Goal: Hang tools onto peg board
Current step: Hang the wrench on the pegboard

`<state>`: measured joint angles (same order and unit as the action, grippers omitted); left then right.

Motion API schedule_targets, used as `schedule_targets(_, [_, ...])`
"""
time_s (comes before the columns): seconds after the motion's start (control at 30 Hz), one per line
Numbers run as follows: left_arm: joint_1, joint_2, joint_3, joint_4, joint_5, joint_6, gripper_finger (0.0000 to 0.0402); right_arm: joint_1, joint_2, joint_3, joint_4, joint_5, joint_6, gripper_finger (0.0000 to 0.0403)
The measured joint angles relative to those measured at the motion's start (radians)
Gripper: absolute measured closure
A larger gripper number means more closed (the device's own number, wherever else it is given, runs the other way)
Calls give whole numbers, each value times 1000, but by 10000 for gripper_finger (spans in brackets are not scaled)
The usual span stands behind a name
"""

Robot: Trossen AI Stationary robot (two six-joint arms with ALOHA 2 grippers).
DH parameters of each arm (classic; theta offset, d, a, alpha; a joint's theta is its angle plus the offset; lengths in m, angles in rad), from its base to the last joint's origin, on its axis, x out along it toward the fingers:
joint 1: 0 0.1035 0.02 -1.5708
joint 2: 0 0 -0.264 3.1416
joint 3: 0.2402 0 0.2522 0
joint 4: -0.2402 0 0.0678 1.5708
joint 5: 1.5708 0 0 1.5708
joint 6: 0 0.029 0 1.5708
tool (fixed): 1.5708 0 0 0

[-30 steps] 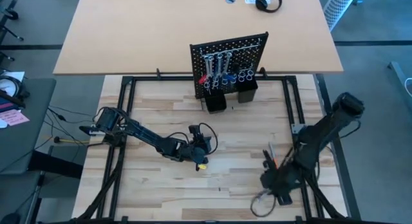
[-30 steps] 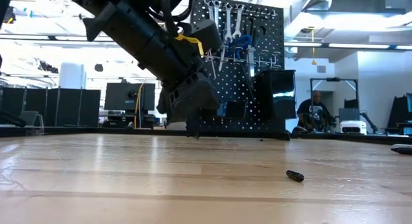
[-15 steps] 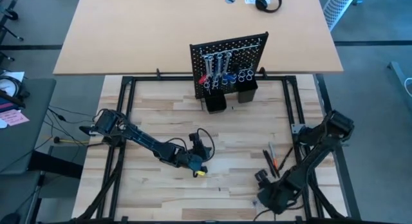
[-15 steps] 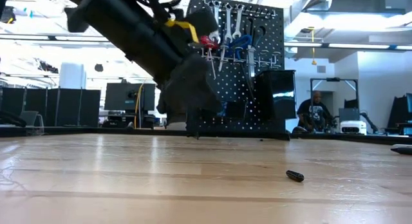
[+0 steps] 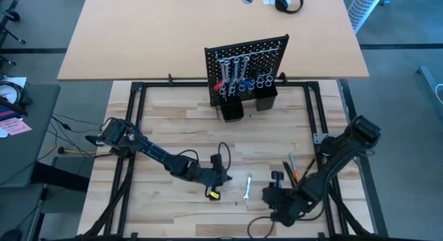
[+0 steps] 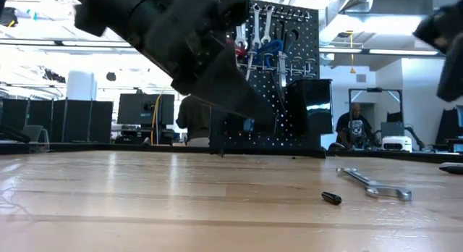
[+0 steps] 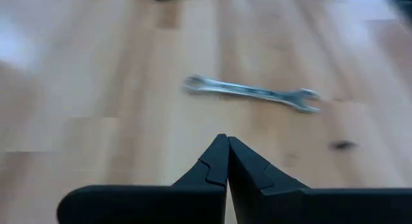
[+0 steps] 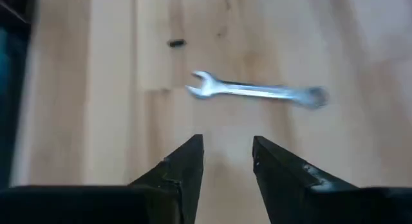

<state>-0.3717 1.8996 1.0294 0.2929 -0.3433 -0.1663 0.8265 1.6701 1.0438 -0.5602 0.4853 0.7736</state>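
Note:
A silver wrench [image 5: 247,188] lies flat on the wooden table, between my two grippers. My left gripper [image 5: 227,179] is shut with nothing in it and hovers just left of the wrench [image 7: 251,92], pointing at it on a downward slant. My right gripper [image 8: 225,147] stands open just right of the wrench [image 8: 257,90], nothing between its fingers. The peg board [image 5: 246,61] stands upright at the table's far edge, with wrenches and blue- and red-handled tools hanging on it. An orange-and-black tool [image 5: 294,168] lies on the table by my right arm.
Two black cups [image 5: 232,106] stand at the peg board's foot. A small black piece [image 6: 331,198] lies on the table near the wrench [image 6: 376,185]. A black frame [image 5: 138,95] runs around the table. A person [image 6: 354,125] sits in the room behind.
My left gripper has gone toward the table's near edge, and its wrist has turned. My right gripper has gone left toward the table's middle and sunk a little. The silver wrench now lies between them where none showed before.

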Motion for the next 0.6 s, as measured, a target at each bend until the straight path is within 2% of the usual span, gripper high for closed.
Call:
schedule_targets(0.13, [16, 14, 0, 25, 194, -21, 402, -25, 48, -54, 199, -27, 97, 244])
schedule_targets(0.27, [16, 113, 17, 118, 308, -22, 402, -79, 114, -58, 251, -120, 94, 194])
schedule_targets(0.4, [27, 228, 107, 122, 334, 14, 401, -117, 139, -59, 233, -203, 134, 146])
schedule_targets(0.6, [78, 371, 324, 75, 360, 13, 401, -87, 80, -56, 64, -175, 221, 139])
